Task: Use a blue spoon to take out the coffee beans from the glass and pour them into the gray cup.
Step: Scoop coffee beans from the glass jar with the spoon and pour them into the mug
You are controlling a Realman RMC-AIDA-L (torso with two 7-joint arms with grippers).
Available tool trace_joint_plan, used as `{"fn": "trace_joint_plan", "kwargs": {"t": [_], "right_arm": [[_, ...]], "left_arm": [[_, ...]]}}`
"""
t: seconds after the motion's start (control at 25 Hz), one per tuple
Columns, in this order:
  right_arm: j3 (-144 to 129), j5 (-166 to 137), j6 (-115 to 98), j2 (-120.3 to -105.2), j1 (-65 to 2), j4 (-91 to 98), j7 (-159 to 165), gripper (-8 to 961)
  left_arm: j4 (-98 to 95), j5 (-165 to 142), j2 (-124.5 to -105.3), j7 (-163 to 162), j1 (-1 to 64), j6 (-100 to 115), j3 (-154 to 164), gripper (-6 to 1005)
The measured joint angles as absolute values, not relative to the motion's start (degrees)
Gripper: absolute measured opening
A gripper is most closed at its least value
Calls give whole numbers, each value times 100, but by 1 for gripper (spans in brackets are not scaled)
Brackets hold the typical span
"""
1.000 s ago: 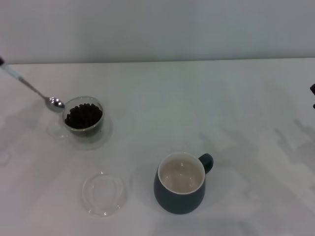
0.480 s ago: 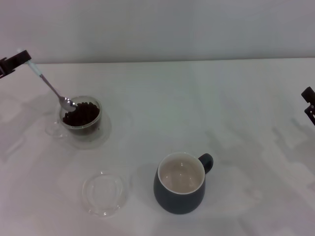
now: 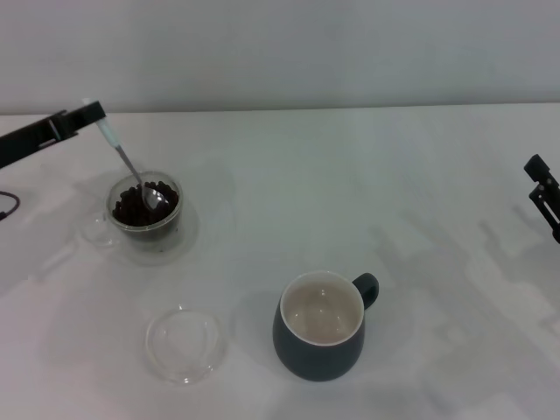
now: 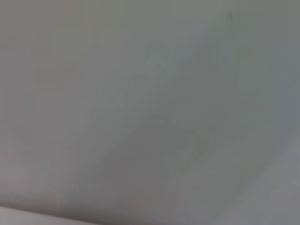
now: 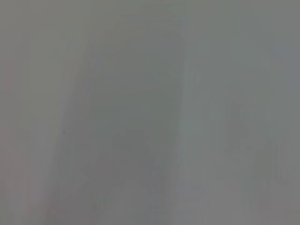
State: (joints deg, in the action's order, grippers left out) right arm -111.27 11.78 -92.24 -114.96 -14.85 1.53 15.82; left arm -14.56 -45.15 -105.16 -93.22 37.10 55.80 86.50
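Since half a second ago, our left gripper [image 3: 87, 114] has swung inward from the table's left edge, and the blue spoon [image 3: 129, 166] it pinches by the pale handle has tipped steeper, its metal bowl now down among the coffee beans [image 3: 144, 204] instead of at the rim. Our right gripper [image 3: 544, 194] has crept slightly further in at the right edge (whether its fingers are spread or pressed together, we cannot tell).

From the head view, the glass [image 3: 145, 219] stands at the left of the white table [image 3: 367, 192], its clear handle pointing left, with the beans heaped inside. Well apart from it, nearer us and to the right, sits the gray cup [image 3: 321, 325], upright, cream inside showing, loop handle turned to the upper right. A flat clear glass dish [image 3: 183, 343] lies to the left of the cup, in front of the glass.

Our left wrist view shows only a blank pale surface

Our right wrist view is likewise a featureless grey
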Motion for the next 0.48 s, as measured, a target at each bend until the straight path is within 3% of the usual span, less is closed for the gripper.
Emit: {"fn": "trace_joint_plan", "kwargs": {"t": [0.48], "right_arm": [[-11141, 1169, -8963, -11504, -1544, 245, 1529, 607]], "left_arm": [[-1426, -4569, -10582, -9751, 3592, 5537, 8455, 134]]}}
